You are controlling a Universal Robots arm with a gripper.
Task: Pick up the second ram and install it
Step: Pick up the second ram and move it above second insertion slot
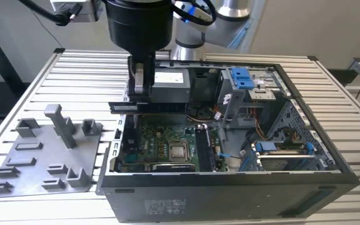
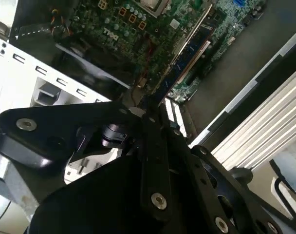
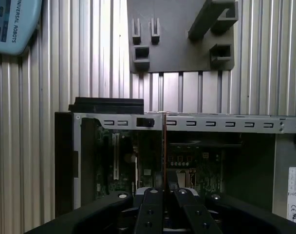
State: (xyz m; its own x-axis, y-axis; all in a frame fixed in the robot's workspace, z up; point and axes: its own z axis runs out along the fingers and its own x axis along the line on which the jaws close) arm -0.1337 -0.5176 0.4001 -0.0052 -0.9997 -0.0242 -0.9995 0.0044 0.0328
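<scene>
Dark green second ram (image 1: pixel 165 108), clamped in gripper (image 1: pixel 140 99) (held level), above open computer case (image 1: pixel 230 187)

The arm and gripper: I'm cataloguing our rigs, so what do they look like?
The arm is silver-grey with blue joint accents and a black cylindrical wrist. The gripper is black, its linkage bars dotted with silver screws. A black cable runs to a pale box beside the wrist.

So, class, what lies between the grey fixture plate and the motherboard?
A strip of table slats, then the case's wall, seen in the first wrist view.
</scene>
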